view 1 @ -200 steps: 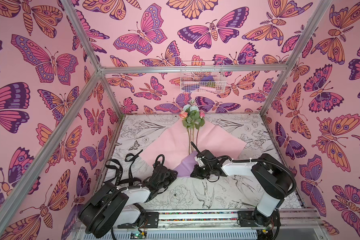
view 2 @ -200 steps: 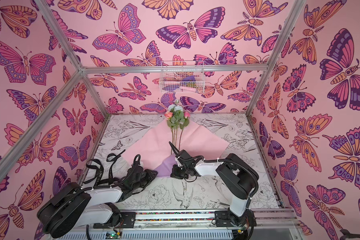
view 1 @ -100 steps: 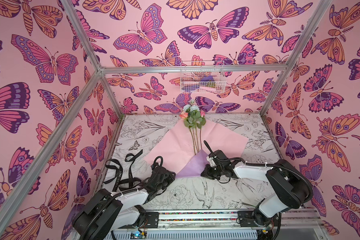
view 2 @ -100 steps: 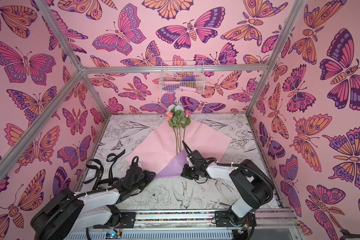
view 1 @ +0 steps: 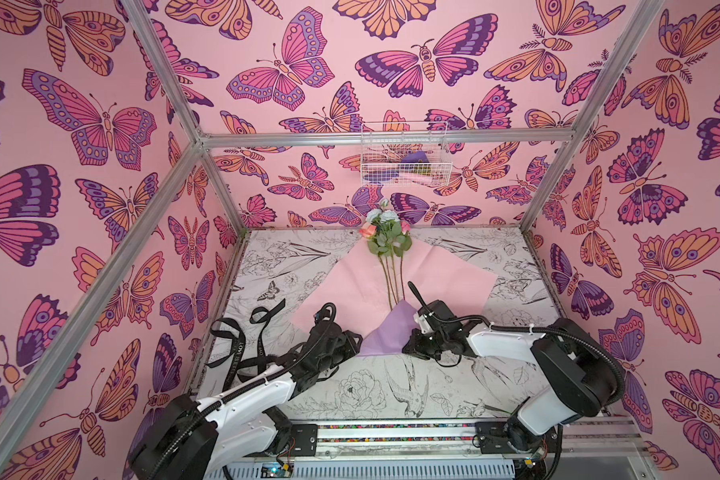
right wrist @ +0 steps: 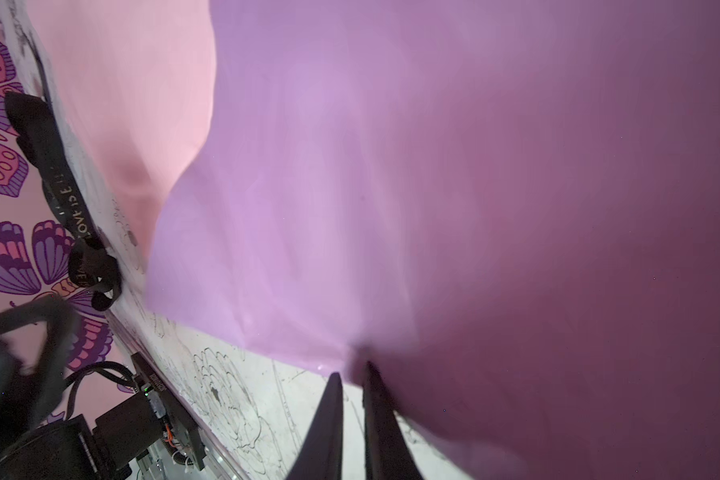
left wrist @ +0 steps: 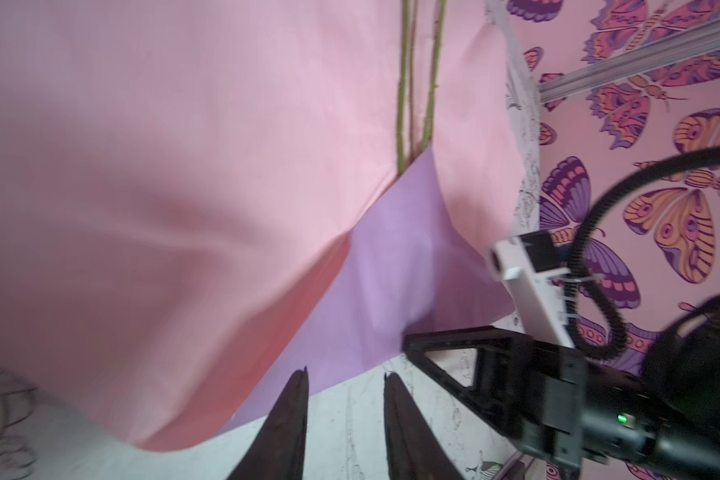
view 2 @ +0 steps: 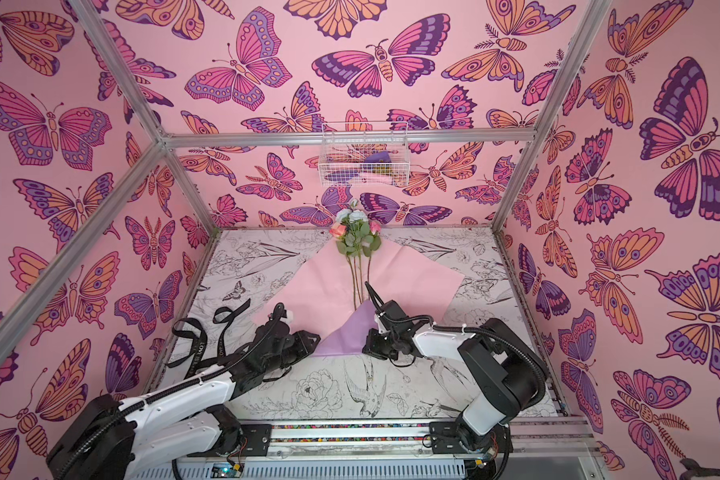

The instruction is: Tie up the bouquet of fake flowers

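The bouquet of fake flowers (view 1: 385,237) (view 2: 356,232) lies on pink wrapping paper (view 1: 350,286) at the middle back of the table, blooms toward the back wall. Its green stems (left wrist: 408,83) run under a folded-up lilac corner (view 1: 385,332) (left wrist: 391,270) of the paper. My right gripper (view 1: 409,350) (view 2: 368,347) (right wrist: 352,371) is shut on the lilac corner's near edge, and the sheet bulges up in front of it. My left gripper (view 1: 356,338) (view 2: 314,338) (left wrist: 346,374) is open at the lilac corner's left edge, with bare table between its fingers.
A long black ribbon (view 1: 242,340) (right wrist: 59,183) with pale lettering lies coiled at the table's left, beside the left arm. A white wire basket (view 1: 404,153) hangs on the back wall. The table (view 1: 391,395) carries printed flower and bird drawings.
My right gripper has moved to the right, and the paper and flowers have shifted right with it. The left gripper's fingers have parted a little.
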{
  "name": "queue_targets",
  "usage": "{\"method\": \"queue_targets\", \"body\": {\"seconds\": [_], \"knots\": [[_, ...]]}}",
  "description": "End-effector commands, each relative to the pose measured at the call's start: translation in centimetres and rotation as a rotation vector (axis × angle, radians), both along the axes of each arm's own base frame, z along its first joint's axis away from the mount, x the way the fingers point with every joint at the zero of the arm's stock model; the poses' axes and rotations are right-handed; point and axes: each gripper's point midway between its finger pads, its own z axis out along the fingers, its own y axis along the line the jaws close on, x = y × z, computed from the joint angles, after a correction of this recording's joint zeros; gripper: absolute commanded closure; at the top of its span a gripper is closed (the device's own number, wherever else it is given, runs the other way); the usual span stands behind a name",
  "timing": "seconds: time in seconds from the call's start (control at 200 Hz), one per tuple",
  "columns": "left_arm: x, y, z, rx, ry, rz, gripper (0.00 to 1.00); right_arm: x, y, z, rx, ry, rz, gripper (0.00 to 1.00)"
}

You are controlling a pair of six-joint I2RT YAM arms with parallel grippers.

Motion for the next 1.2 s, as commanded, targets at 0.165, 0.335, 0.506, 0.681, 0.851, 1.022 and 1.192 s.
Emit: {"method": "queue_targets", "body": {"seconds": [0.165,0.335,0.506,0.681,0.851,1.022,1.192], "knots": [[-1.0,-2.1,-3.9,0.129,0.094,-0.134,0.66,-1.0,-1.2,-2.1,-0.075,0.066,-0.023,0.85],[-0.7,-3.5,-5.3,0.147,0.121,-0.174,0.67,-1.2,-1.2,-2.0,-0.069,0.071,-0.024,0.85],[-0.7,-2.4,-7.3,0.198,0.158,-0.123,0.68,-1.3,-1.2,-1.4,-0.059,0.062,-0.021,0.85],[-1.4,-1.2,-8.7,0.212,0.207,-0.071,0.73,-1.2,-1.9,-0.9,-0.095,0.042,-0.019,0.84],[-1.9,-0.1,-9.5,0.230,0.226,-0.038,0.76,-0.7,-3.0,0.0,-0.095,0.023,-0.040,0.84],[-2.2,0.2,-9.9,0.236,0.236,-0.030,0.77,-0.6,-4.0,0.4,-0.103,0.014,-0.057,0.84],[-2.3,0.4,-9.9,0.238,0.235,-0.023,0.77,-0.8,-5.4,0.0,-0.125,0.022,-0.081,0.84]]}}
